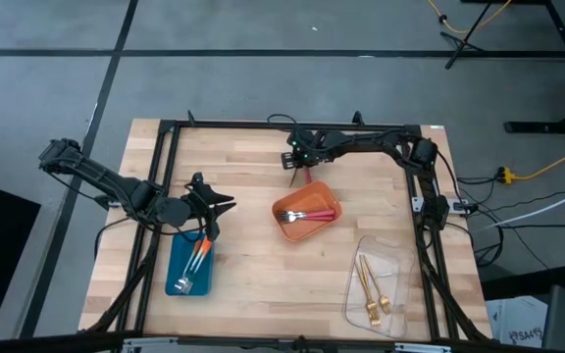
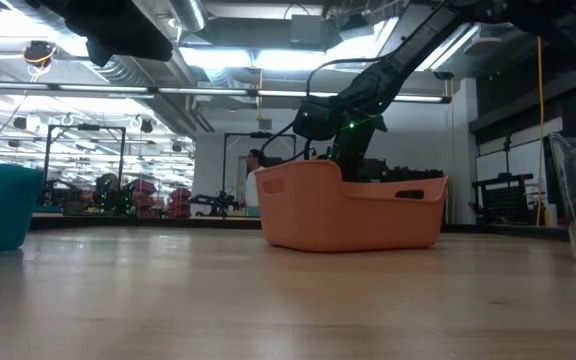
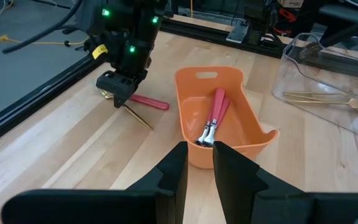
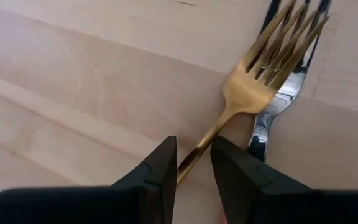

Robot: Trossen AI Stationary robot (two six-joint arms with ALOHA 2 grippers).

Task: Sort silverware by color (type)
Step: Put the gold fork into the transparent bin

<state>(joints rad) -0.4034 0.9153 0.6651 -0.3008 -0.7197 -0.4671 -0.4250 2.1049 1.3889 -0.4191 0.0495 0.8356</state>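
Note:
My right gripper (image 1: 296,165) points down at the table just beyond the far side of the orange tray (image 1: 287,227) and is part open around a gold fork (image 4: 253,93). The fork's tines lie over the silver head of a pink-handled fork (image 4: 272,106), which rests flat on the wood. Two pink-handled forks (image 3: 215,115) lie in the orange tray. My left gripper (image 1: 214,208) hovers over the far end of the blue tray (image 1: 177,267), part open and empty. That tray holds orange-handled forks (image 1: 200,257). Gold forks (image 1: 371,289) lie in the clear tray (image 1: 356,299). My right gripper (image 4: 193,165) has the gold fork's handle (image 4: 199,149) just behind the neck between its two fingers. It comes from above, pointing down, with the fingers across the handle. The tines stick out ahead and rest on the other fork's head. The handle's free end (image 3: 146,124) slants to the table.
A black frame rail (image 1: 292,126) runs along the far edge close behind my right gripper. The orange tray (image 2: 353,215) stands right next to the two loose forks. Bare wood lies between the blue and orange trays (image 1: 248,265).

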